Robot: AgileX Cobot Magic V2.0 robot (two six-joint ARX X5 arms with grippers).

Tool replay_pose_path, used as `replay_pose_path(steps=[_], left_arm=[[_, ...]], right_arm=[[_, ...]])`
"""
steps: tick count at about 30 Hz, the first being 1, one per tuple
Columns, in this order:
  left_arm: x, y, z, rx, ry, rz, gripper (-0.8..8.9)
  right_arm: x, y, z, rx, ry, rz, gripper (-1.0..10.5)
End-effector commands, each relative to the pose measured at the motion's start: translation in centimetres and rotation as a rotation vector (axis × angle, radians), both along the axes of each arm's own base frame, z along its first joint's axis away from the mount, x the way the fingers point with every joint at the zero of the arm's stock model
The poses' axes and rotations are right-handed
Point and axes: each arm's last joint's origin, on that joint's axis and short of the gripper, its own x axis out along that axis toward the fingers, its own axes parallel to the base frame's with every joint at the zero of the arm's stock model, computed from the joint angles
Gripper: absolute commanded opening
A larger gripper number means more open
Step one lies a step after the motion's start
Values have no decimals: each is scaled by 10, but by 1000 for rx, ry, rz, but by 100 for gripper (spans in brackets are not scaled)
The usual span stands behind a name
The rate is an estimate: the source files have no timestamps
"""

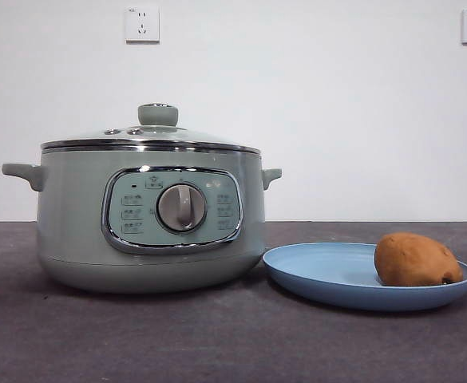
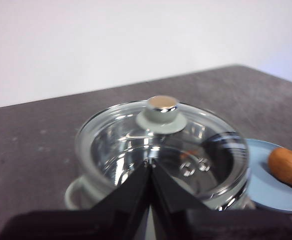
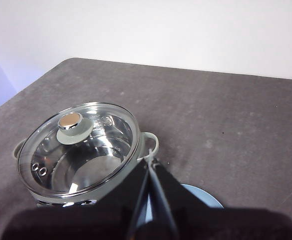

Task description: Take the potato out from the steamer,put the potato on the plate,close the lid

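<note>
At the left of the dark grey table (image 1: 217, 343) stands the steamer (image 1: 149, 219), a round pale green pot with a handle on each side and a chrome-framed panel with a silver dial facing the front camera. The lid (image 1: 149, 137) sits on top of it, chrome rim resting all round on the pot's edge and green knob pointing straight up. Through the glass, in both wrist views, only the shiny inside of the pot shows.

Just to the right of the pot lies the plate (image 1: 329, 275), light blue and shallow, its near rim close to the pot's base; whether they touch cannot be told. The potato (image 1: 417, 260) rests on the right-hand part of the plate, lying on its side.

The left gripper (image 2: 149, 162) hangs short of the pot, pointing nearly level toward it, its two black jaws pressed together at the tips and holding nothing. The right gripper (image 3: 149, 161) hangs higher, short of the pot and plate, jaws likewise together and empty. On the white wall behind are two sockets (image 1: 142, 25).
</note>
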Motion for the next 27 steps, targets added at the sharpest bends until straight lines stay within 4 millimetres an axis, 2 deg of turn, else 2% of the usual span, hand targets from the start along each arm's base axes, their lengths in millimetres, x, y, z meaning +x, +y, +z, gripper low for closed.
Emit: replay_pose_path(steps=[1,8,14,21,27], left_arm=[[-5,5,-27,-50,4,44,-4],[-11,13,-76,-107,49,167,-3],[-12,15,-101,-136,74,204,-4],[-17,17,-111,-130,150,264,-3],[-18,17,-109,-141,134,253,-4]], right_arm=[[0,0,1,4,-4,-2,-1],[0,0,1,5,-3,-3,-1],[0,0,1,5,-3,-3,-1],[0,0,1,4,-3,-2,-1],[0,0,1,4,-3,-2,-1]])
